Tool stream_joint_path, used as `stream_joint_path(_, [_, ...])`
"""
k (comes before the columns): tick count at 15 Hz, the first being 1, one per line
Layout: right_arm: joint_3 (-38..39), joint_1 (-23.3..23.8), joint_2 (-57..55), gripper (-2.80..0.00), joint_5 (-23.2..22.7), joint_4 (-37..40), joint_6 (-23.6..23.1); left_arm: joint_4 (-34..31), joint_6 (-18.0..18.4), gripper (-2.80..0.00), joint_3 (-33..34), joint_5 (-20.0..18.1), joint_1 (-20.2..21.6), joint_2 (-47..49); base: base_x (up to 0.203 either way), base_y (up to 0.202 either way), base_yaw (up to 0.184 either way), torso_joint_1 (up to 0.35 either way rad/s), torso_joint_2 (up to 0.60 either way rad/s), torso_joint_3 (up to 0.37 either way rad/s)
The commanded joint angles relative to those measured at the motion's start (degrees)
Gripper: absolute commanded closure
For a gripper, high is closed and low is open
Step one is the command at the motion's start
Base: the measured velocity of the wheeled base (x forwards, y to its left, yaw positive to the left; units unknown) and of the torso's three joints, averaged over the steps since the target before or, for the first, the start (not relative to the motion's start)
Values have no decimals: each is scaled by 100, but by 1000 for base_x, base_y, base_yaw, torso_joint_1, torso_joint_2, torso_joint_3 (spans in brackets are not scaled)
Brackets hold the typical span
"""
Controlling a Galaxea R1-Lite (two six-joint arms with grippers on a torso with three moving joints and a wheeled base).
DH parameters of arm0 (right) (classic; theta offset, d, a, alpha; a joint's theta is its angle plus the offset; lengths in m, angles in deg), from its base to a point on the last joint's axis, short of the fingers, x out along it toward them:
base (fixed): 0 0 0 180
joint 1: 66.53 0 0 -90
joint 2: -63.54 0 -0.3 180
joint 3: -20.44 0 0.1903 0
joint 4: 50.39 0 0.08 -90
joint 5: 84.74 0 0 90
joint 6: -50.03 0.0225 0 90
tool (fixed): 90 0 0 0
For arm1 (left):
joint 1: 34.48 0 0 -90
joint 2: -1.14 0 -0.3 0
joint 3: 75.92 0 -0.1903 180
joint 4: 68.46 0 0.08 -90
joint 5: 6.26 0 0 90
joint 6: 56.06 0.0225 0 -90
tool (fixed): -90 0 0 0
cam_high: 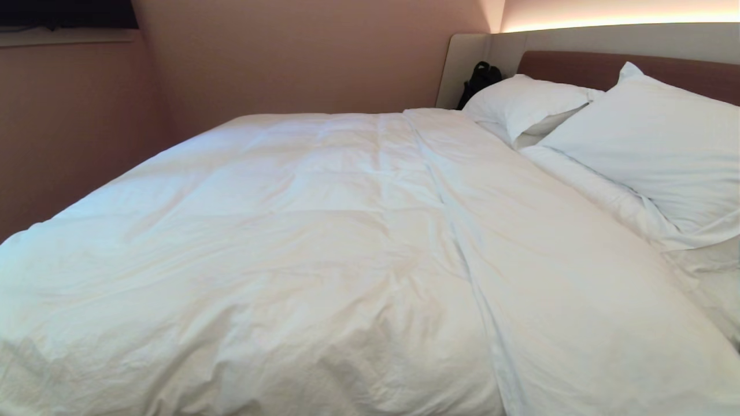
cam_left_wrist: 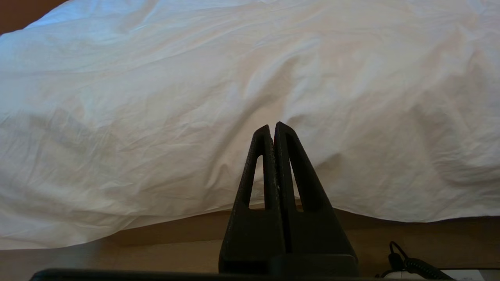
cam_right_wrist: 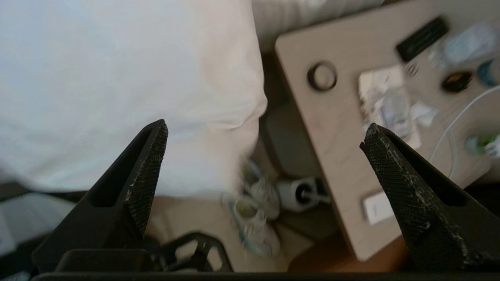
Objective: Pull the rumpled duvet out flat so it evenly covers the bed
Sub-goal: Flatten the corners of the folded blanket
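You face a pinkish-beige wall (cam_high: pixel 289 58) at the far side, a warm light strip (cam_high: pixel 618 24) glowing at far right, with a cluttered bedside table (cam_right_wrist: pixel 343 128) off to your right.

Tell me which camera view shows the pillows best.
The head view: both white pillows lie in full sight against the headboard, beyond the duvet. The left wrist view shows duvet, floor and a black cable past its shut left gripper. The right wrist view shows white bedding, no recognisable pillow.
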Motion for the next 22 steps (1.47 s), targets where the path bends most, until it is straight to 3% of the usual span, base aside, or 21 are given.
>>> stream_joint_path(1, [-128, 213, -53, -280, -684, 707, 158, 2, 1, 0, 1, -2, 0, -2, 0, 0, 0, 0, 0, 0])
stream_joint_path(5, [-492, 370, 7, -280, -898, 1177, 257, 2, 1, 0, 1, -2, 0, -2, 0, 0, 0, 0, 0, 0])
stream_joint_path(8, [-395, 361, 7, -280, -1003, 1010, 265, 2, 1, 0, 1, -2, 0, -2, 0, 0, 0, 0, 0, 0])
stream_joint_path(12, [130, 370, -70, -280, -1021, -180, 186, 2, 1, 0, 1, -2, 0, -2, 0, 0, 0, 0, 0, 0])
stream_joint_path(15, [718, 417, -69, -280, -971, -1427, -284, 2, 1, 0, 1, -2, 0, -2, 0, 0, 0, 0, 0, 0])
stream_joint_path(18, [796, 751, -217, -280, -1014, -1545, -423, 2, 1, 0, 1, -2, 0, -2, 0, 0, 0, 0, 0, 0])
stream_joint_path(19, [813, 778, -243, 0, -1013, -1548, -419, 2, 1, 0, 1, -2, 0, -2, 0, 0, 0, 0, 0, 0])
stream_joint_path(22, [849, 925, -417, 0, -1133, -1557, -377, 2, 1, 0, 1, -2, 0, -2, 0, 0, 0, 0, 0, 0])
